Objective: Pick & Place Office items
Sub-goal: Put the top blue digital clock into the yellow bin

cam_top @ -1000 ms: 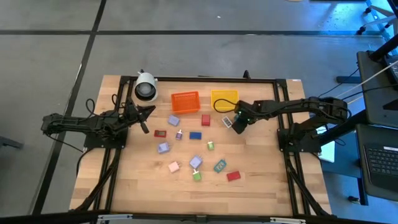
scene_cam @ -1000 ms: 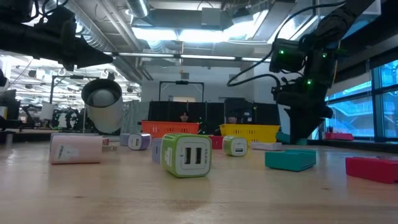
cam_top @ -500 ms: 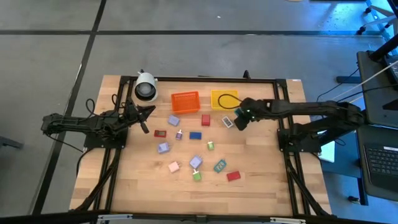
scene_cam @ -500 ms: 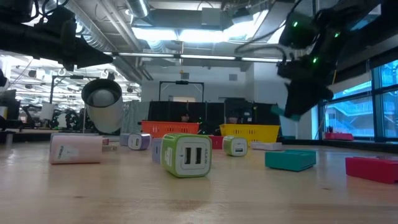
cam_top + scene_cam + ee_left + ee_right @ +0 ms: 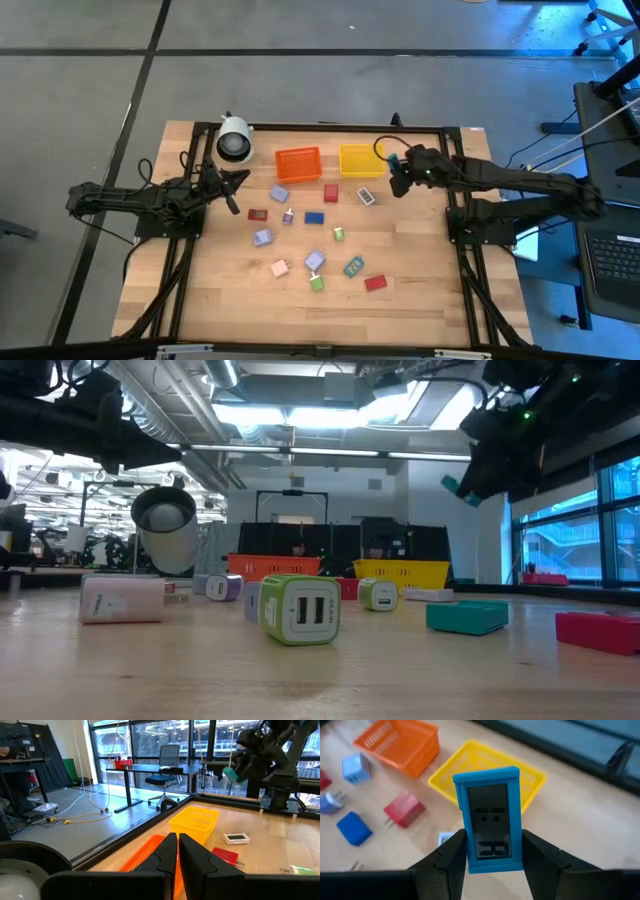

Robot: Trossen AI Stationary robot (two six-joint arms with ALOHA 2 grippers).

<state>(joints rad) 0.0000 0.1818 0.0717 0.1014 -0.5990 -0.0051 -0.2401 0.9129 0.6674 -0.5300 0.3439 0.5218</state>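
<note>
Right gripper is raised off the table just beside the yellow bin, on the side away from the orange bin. Its fingers are clamped on an upright blue clock, display facing the wrist camera. In the low view the clock hangs well above the tabletop.

Left gripper waits near the white camera, on the orange-bin side, jaws closed and holding nothing; its fingers sit pressed together.

Remaining items lie on the table in front of both bins: a red block and a white clock nearest the yellow bin, a blue block, a green charger, a teal block farther off.
</note>
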